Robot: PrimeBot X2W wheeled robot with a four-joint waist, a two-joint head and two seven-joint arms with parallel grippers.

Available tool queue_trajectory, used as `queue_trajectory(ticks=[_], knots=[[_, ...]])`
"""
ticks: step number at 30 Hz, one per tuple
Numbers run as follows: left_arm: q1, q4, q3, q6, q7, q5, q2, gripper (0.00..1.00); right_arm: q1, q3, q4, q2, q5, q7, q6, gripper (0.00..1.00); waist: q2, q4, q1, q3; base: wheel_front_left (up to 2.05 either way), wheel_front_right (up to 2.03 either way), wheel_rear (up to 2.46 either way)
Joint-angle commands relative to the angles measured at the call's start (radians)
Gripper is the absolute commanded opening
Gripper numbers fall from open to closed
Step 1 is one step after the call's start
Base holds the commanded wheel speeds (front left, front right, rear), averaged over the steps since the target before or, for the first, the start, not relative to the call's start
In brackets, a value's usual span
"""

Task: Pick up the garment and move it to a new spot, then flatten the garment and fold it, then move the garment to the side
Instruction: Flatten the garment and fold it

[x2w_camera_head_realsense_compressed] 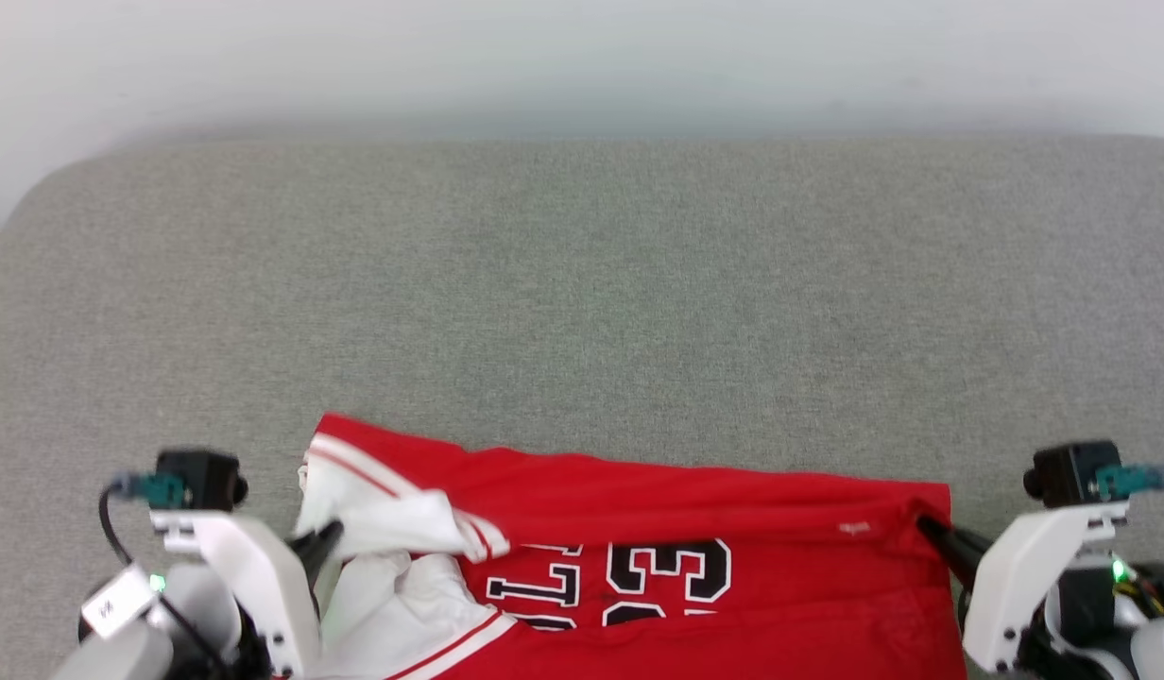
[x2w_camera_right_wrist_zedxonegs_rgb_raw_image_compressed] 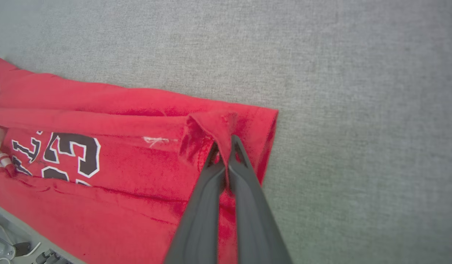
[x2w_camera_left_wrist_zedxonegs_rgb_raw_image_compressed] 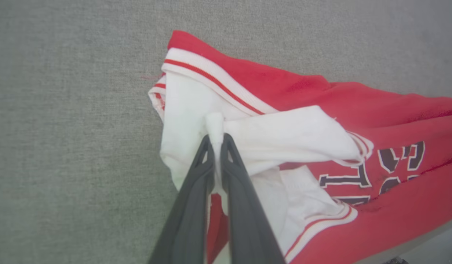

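The red shirt (x2w_camera_head_realsense_compressed: 695,505) lies bunched along the near edge of the grey padded surface (x2w_camera_head_realsense_compressed: 582,283), printed numbers facing up, and its near part seems to reach over that edge. The left gripper (x2w_camera_left_wrist_zedxonegs_rgb_raw_image_compressed: 215,138) is clamped tight on a ridge of the white sleeve (x2w_camera_left_wrist_zedxonegs_rgb_raw_image_compressed: 284,135) at the shirt's left end. The right gripper (x2w_camera_right_wrist_zedxonegs_rgb_raw_image_compressed: 224,142) is pinched closed on a raised fold of the red corner (x2w_camera_right_wrist_zedxonegs_rgb_raw_image_compressed: 211,126) at the right end. With 2 holds at opposite ends, the step looks like the set-down and release. It is best done by lowering both ends evenly and drawing them gently apart, so the cloth lies flat rather than bunching. The left pinch holds only sleeve, so the body may droop or twist beneath it — a slow lowering would show that. Open room is generous — the far half of the surface lies bare out to its rounded far-left corner.
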Motion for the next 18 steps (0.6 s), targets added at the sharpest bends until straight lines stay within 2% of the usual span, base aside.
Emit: queue_trajectory(ticks=[1,7,14,15,16,17,18], knots=[[0.045,-0.017,0.003,0.013,-0.01,-0.008,0.002,0.0,0.034,-0.013,0.007,0.006,0.004,-0.012,-0.001,0.0,0.0,0.006,0.0002,-0.019,0.0,0.0,0.0],[0.184,-0.061,0.007,0.047,-0.045,-0.046,-0.016,0.0,0.138,-0.068,0.003,0.038,0.012,-0.046,-0.002,0.0,0.0,0.014,0.0002,-0.046,0.0,0.0,0.0],[0.242,-0.026,-0.002,0.039,-0.082,-0.067,-0.051,0.0,0.238,-0.098,-0.001,0.093,-0.007,-0.052,-0.001,0.0,0.0,0.007,0.0002,-0.058,0.0,0.0,0.0],[0.239,-0.016,0.0,0.038,-0.09,-0.067,-0.057,0.0,0.243,-0.1,0.003,0.096,-0.018,-0.061,-0.002,0.07,0.0,0.005,0.0002,-0.059,0.0,0.0,0.0],[0.239,-0.009,-0.003,0.035,-0.093,-0.073,-0.067,0.0,0.245,-0.102,0.006,0.107,-0.017,-0.071,-0.002,0.31,0.0,0.003,0.0002,-0.059,0.0,0.0,0.0],[0.236,-0.001,-0.004,0.032,-0.1,-0.069,-0.073,0.0,0.246,-0.099,0.009,0.114,-0.021,-0.081,-0.002,0.9,0.0,-0.001,0.0002,-0.06,0.0,0.0,0.0],[0.229,0.006,0.0,0.035,-0.115,-0.064,-0.081,0.35,0.244,-0.098,0.008,0.115,-0.028,-0.098,-0.002,1.0,0.0,-0.004,0.0002,-0.061,0.0,0.0,0.0]])
